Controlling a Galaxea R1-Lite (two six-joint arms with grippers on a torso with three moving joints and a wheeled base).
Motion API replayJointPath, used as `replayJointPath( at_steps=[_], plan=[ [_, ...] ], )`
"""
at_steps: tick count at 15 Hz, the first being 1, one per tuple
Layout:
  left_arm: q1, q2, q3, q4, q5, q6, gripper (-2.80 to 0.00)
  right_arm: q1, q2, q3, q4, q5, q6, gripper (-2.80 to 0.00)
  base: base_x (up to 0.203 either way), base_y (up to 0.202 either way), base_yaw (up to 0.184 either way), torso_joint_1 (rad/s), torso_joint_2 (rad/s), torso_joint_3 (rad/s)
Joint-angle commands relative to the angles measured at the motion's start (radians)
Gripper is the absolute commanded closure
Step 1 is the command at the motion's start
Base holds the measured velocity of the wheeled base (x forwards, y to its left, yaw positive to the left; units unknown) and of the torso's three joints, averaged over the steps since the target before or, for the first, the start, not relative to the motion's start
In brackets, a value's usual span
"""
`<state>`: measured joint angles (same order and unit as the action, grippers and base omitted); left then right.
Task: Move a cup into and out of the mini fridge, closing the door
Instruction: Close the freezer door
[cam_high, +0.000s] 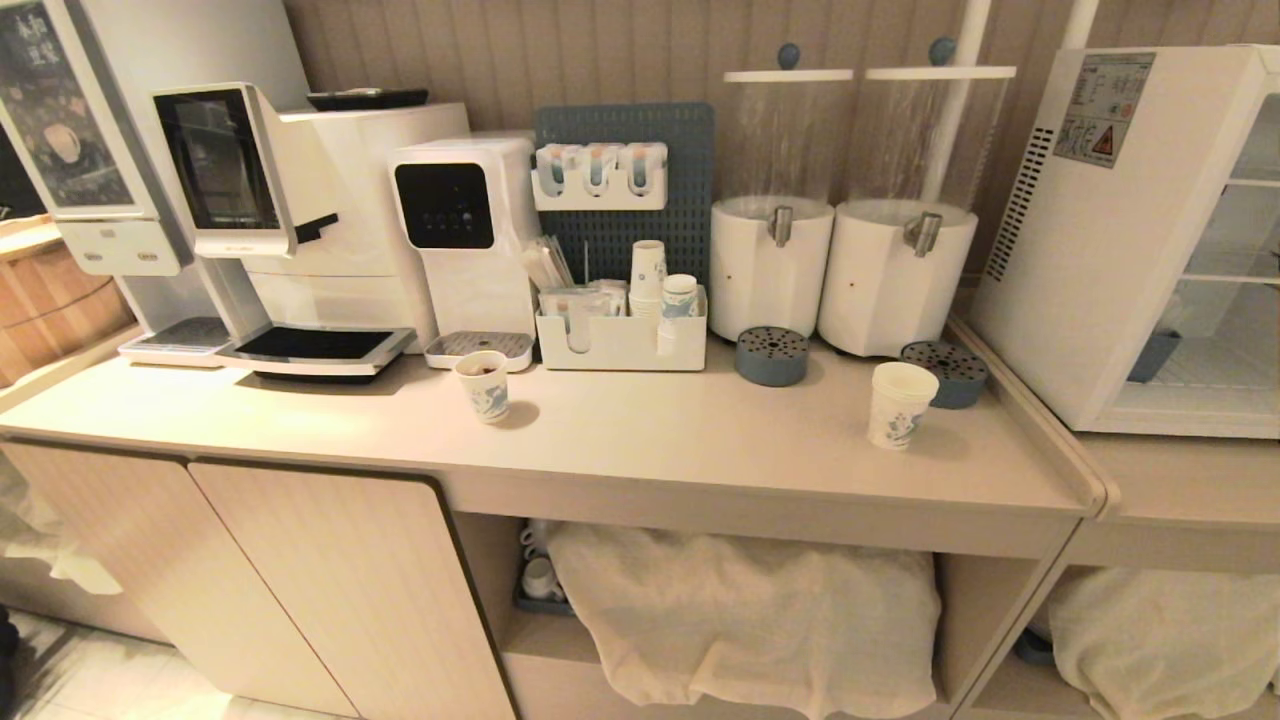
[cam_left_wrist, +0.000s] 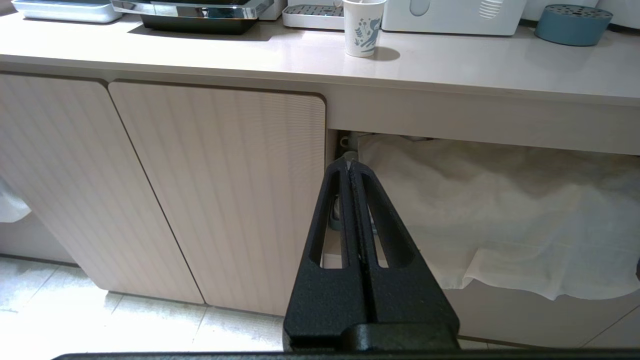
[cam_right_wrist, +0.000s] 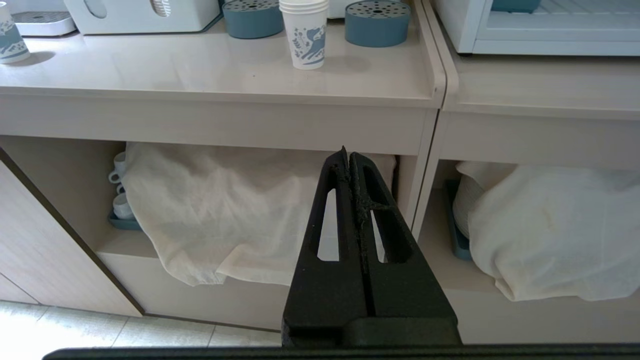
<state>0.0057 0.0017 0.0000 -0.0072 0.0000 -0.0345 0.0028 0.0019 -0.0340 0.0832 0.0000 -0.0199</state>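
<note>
Upright on the counter (cam_high: 640, 440), the cup (cam_high: 898, 404) stands near the mini fridge (cam_high: 1120, 230), above and ahead of the right gripper (cam_right_wrist: 346, 152). Both grippers hang clenched and empty below counter level, the left gripper (cam_left_wrist: 348, 161) farther off.

A pale ribbed wall panel (cam_high: 620, 50) backs the beige desk (cam_high: 650, 440); ribbed cabinet doors (cam_high: 330, 580) stand over a light tiled floor (cam_high: 90, 680)

A self-serve drinks station, café or hotel style: a coffee machine (cam_high: 270, 220), a water dispenser (cam_high: 465, 240) and two drink dispensers (cam_high: 770, 230) line the counter (cam_high: 650, 430); stacked paper cups (cam_high: 648, 275) stand ready. A mini fridge (cam_high: 1120, 250) sits alongside.
</note>
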Motion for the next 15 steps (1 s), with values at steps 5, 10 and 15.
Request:
replayJointPath(
  at_steps=[5,10,15],
  plan=[
    [0.0,0.0,0.002,0.0,0.0,-0.001,0.0,0.0,0.0,0.0,0.003,0.0,0.0,0.0,0.0,-0.016,0.003,0.0,0.0,0.0],
    [0.0,0.001,0.002,0.0,0.0,-0.001,0.0,0.0,0.0,-0.001,0.004,0.0,-0.002,0.0,0.0,-0.187,-0.009,0.003,0.0,0.004],
    [0.0,0.001,0.002,0.0,0.0,-0.001,0.0,0.0,0.001,-0.001,0.004,0.0,-0.002,0.0,0.0,-0.204,-0.011,0.004,0.0,0.002]
  ],
)
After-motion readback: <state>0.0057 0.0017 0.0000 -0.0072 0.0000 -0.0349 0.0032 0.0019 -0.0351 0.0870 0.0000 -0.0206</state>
